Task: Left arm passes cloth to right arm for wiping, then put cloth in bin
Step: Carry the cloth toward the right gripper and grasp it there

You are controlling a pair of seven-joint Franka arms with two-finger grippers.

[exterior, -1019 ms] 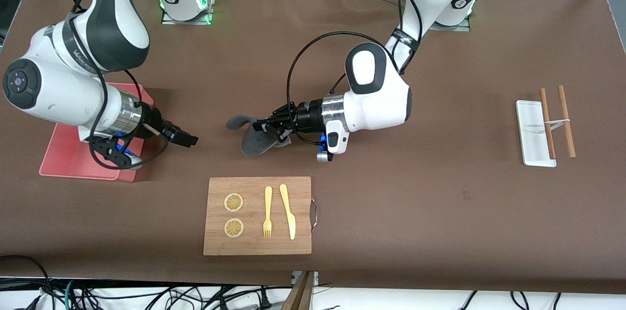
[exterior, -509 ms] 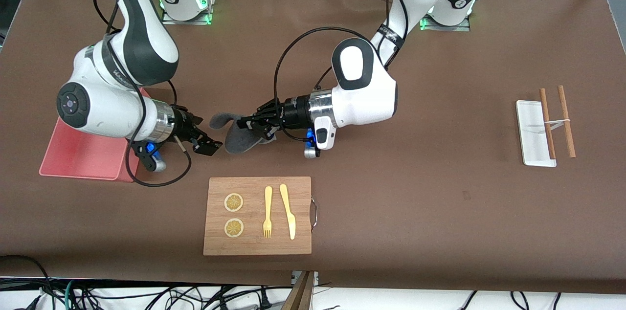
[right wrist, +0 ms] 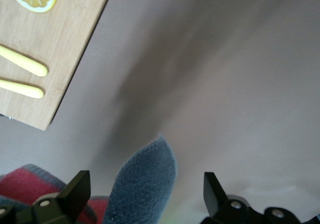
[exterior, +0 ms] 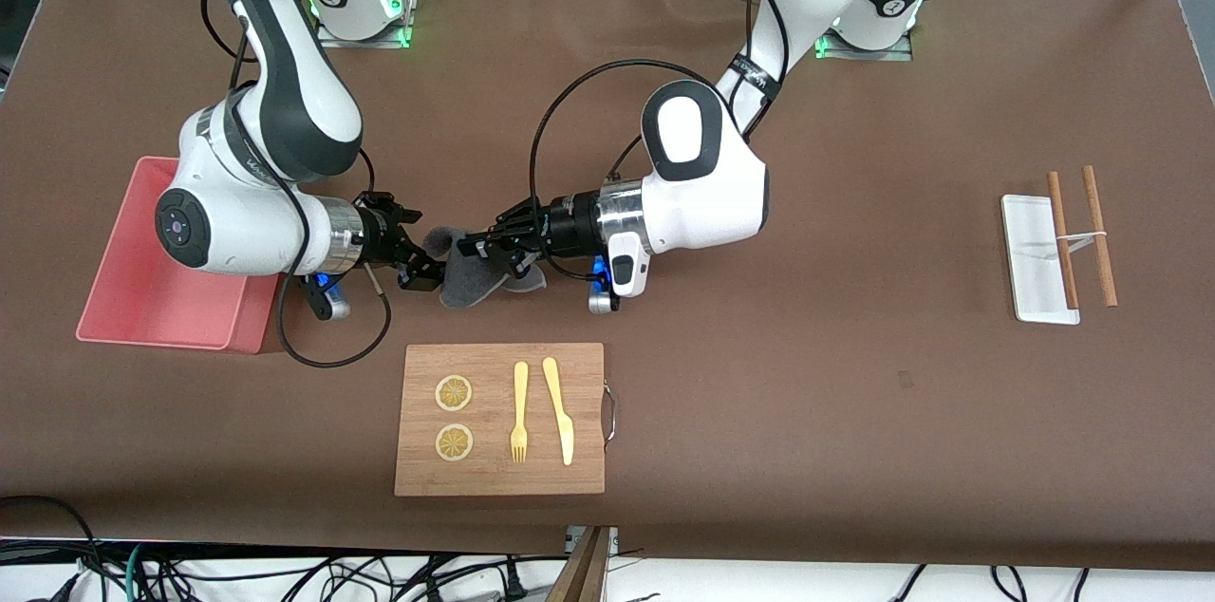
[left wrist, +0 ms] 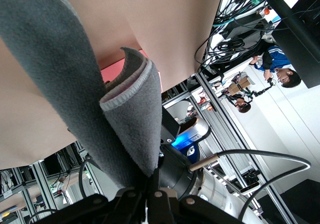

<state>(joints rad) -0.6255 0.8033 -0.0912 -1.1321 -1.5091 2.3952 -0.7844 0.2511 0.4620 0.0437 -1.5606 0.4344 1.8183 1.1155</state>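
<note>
My left gripper [exterior: 472, 248] pinches the cloth [exterior: 467, 277] tight, up over the table [exterior: 854, 412] just past the cutting board [exterior: 499, 419]. My right gripper [exterior: 418, 251] is spread wide, a cloth corner between its fingers [right wrist: 75, 189], not clamped. The bin [exterior: 152, 284] sits at the right arm's end.

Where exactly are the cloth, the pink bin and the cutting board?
cloth [exterior: 465, 284], front view, on its hanging grey body between the two grippers.
bin [exterior: 152, 284], front view, on its bare pink floor.
cutting board [exterior: 494, 474], front view, on bare wood near its lower edge.
</note>
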